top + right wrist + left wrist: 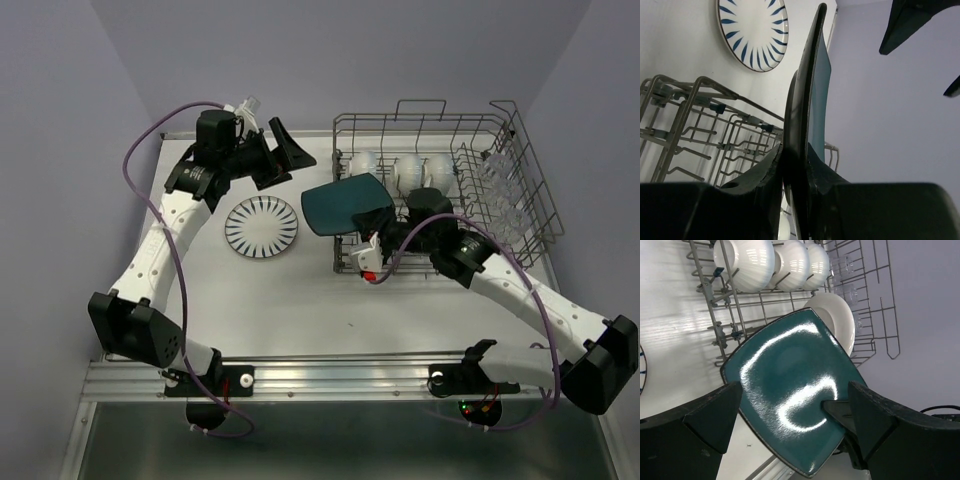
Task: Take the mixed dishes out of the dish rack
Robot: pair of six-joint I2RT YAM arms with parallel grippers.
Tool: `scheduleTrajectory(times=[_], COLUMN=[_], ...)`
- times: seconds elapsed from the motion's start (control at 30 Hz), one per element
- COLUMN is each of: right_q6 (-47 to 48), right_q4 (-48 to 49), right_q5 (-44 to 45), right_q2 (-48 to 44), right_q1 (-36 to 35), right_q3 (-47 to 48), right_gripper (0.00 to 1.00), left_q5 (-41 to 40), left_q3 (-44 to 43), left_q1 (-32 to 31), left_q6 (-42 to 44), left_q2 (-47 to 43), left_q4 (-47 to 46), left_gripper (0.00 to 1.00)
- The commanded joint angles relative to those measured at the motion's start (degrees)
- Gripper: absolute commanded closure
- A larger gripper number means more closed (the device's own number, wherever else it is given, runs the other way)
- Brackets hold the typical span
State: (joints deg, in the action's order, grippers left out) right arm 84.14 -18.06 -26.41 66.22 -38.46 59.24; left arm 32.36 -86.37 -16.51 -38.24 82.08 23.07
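Observation:
My right gripper [388, 218] is shut on the right edge of the dark teal rounded-square plate [345, 203], which hangs tilted over the left end of the grey wire dish rack [520, 150]. In the right wrist view the plate [807, 85] stands edge-on, pinched between both fingers [765, 170]. My left gripper [279, 158] is open, up and to the left of the plate and apart from it; its view looks at the plate's glossy face [785, 380]. Three white bowls [410, 168], a white plate [837, 320] and clear tumblers [500, 185] are in the rack.
A round white plate with dark blue radial stripes [261, 226] lies flat on the white table, left of the rack and below my left gripper. Purple walls close the table at the back and both sides. A metal rail [330, 378] runs along the near edge.

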Motion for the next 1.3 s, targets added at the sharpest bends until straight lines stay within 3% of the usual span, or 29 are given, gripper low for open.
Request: scheduleTrajectory(times=[0.0, 0.4, 0.67, 0.73, 0.77, 0.83, 0.87, 0.93, 1.03, 1.07, 1.13, 1.23, 1.27], right_q6=[6.91, 4.38, 3.4, 1.91, 1.82, 1.82, 1.82, 1.64, -0.98, -2.39, -3.97, -12.22, -13.9], right_q4=[23.15, 38.17, 44.07, 46.62, 47.59, 51.09, 51.89, 53.48, 54.97, 54.89, 54.28, 54.54, 53.5], right_q5=[7.16, 14.11, 12.61, 12.88, 13.58, 14.72, 15.51, 17.01, 18.59, 19.55, 20.43, 21.93, 22.28], right_q2=[-3.2, -2.5, -1.44, -1.18, -0.83, -0.21, 0.14, 1.02, 1.2, 1.11, 0.5, -1.0, -1.35], right_q1=[-2.06, -2.68, -3.72, -3.73, -3.73, -3.73, -4.25, -4.26, -4.26, -4.26, -4.26, -4.26, -4.26], right_q3=[-1.15, -3.87, -6.59, -7.21, -7.91, -8.53, -9.14, -9.58, -10.37, -10.64, -11.86, -13.54, -13.63], right_gripper=[0.99, 0.99, 0.99, 0.99, 0.99, 0.99, 0.99, 0.99, 0.99, 0.91, 0.6, 0.49, 0.31], left_q5=[-0.98, -5.64, -2.74, -1.78, -0.82, -0.11, 0.24, 1.04, 0.86, 0.86, 0.86, 1.21, 1.39], left_q3=[-0.64, -1.08, -0.38, 0.32, 0.67, 1.46, 2.25, 3.13, 5.15, 5.94, 7.78, 10.86, 10.78], left_q1=[-2.64, -4.49, -7.22, -7.31, -7.39, -7.57, -7.57, -7.66, -7.66, -7.66, -7.57, -7.48, -7.39], left_q6=[-1.22, -1.31, -3.77, -5.09, -5.96, -6.93, -7.29, -8.25, -9.13, -9.66, -10.71, -13.52, -13.96], left_q2=[1.06, 3.34, 6.15, 6.68, 6.69, 6.34, 6.16, 5.55, 4.14, 3.53, 1.86, 0.36, 0.18], left_q4=[-0.75, 1.36, -4.78, -7.07, -8.03, -10.57, -11.37, -12.96, -15.49, -16.64, -20.84, -26.05, -26.41], left_gripper=[0.01, 0.01, 0.03, 0.13, 0.32, 0.55, 0.78, 0.99, 1.0, 1.0, 1.0, 1.0, 1.0])
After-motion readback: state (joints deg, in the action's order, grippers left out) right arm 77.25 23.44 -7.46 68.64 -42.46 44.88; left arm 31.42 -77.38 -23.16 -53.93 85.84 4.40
